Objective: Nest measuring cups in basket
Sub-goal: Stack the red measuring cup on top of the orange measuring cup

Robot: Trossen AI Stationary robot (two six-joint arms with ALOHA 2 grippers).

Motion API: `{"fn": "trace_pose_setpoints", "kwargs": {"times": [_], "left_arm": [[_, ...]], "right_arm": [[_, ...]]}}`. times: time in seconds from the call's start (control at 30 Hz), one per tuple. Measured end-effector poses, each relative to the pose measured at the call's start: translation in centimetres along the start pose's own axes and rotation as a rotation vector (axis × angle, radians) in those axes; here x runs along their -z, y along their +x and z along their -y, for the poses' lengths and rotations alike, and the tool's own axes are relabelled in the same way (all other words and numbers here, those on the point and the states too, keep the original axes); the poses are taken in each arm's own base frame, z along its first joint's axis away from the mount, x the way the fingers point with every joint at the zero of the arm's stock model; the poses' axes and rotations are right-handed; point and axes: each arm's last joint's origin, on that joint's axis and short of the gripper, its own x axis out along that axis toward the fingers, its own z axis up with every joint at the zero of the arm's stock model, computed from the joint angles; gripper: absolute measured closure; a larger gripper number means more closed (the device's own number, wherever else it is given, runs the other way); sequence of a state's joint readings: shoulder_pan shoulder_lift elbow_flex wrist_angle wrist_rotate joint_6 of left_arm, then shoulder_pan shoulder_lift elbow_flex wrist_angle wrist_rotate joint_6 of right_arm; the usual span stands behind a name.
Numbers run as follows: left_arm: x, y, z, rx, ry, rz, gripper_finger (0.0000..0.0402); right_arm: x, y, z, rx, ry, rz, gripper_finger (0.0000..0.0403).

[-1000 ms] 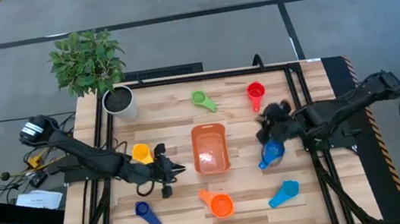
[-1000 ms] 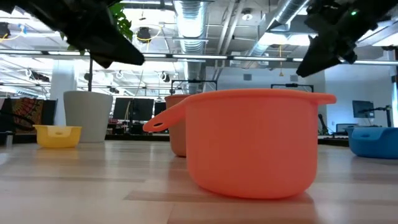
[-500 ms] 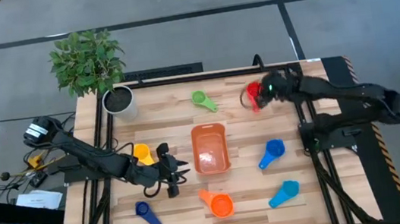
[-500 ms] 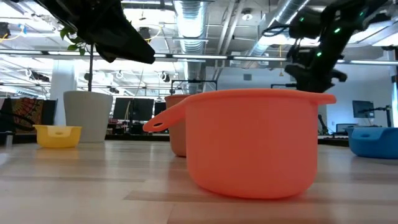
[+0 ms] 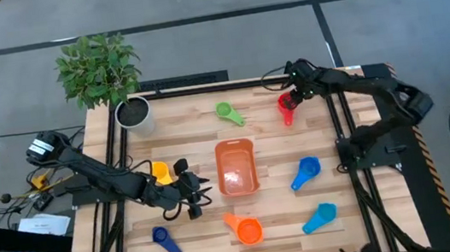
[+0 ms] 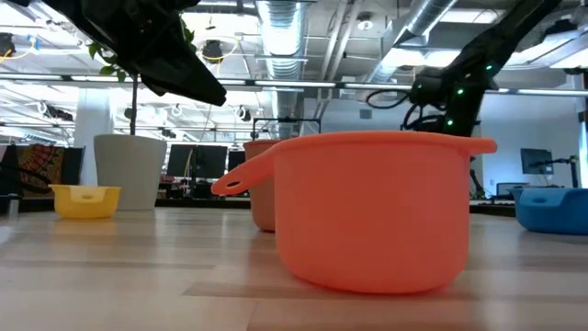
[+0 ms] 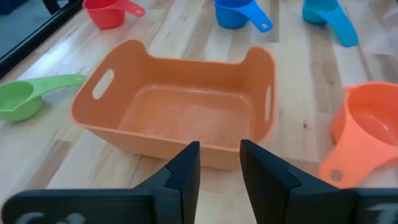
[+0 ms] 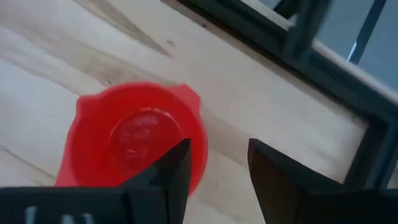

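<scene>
While empty | right gripper [image 8: 214,165] jaws apart | above red cup [image 8: 134,140]

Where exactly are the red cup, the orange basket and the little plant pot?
red measuring cup [image 5: 286,103], high view, on its bowl.
orange basket [image 5: 219,154], high view, on its far left rim.
white plant pot [image 5: 133,113], high view, on its round rim.

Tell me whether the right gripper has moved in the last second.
Yes. The right gripper went from beside the blue measuring cup, right of the orange basket, toward the table's far edge; it now hovers open over the red measuring cup.
</scene>
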State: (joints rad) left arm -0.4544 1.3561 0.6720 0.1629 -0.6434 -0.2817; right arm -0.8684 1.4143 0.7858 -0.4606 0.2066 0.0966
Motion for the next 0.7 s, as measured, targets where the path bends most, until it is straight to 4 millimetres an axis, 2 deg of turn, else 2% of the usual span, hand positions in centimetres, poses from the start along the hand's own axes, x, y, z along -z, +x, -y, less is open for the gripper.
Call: {"fn": "trace_pose_setpoints", "kwargs": {"times": [0.17, 0.37, 0.47, 0.57, 0.63, 0.7], "left_arm": [[-0.1, 0.2, -0.3, -0.010, -0.005, -0.002, 0.0296], [0.0, 0.2, -0.2, -0.008, -0.005, -0.003, 0.0296], [0.0, 0.2, -0.3, -0.012, -0.008, -0.008, 0.0297], [0.1, 0.2, -0.4, -0.040, -0.019, -0.008, 0.0297], [0.0, 0.2, -0.5, -0.080, -0.021, 0.006, 0.0297], [-0.1, 0.1, -0.6, -0.124, -0.024, 0.023, 0.0297]], "right_arm": [[-1.1, 1.6, -0.5, -0.009, -0.089, -0.067, 0.0229], [-1.6, 3.1, -0.9, -0.023, -0.103, -0.123, 0.0249], [-1.5, 3.6, -0.9, -0.019, -0.095, -0.145, 0.0282], [-1.5, 3.7, -0.9, -0.014, -0.071, -0.140, 0.0332], [-1.9, 3.2, -0.9, -0.017, -0.046, -0.100, 0.0369], [-2.6, 2.2, -1.1, -0.026, -0.033, -0.015, 0.0388]]}}
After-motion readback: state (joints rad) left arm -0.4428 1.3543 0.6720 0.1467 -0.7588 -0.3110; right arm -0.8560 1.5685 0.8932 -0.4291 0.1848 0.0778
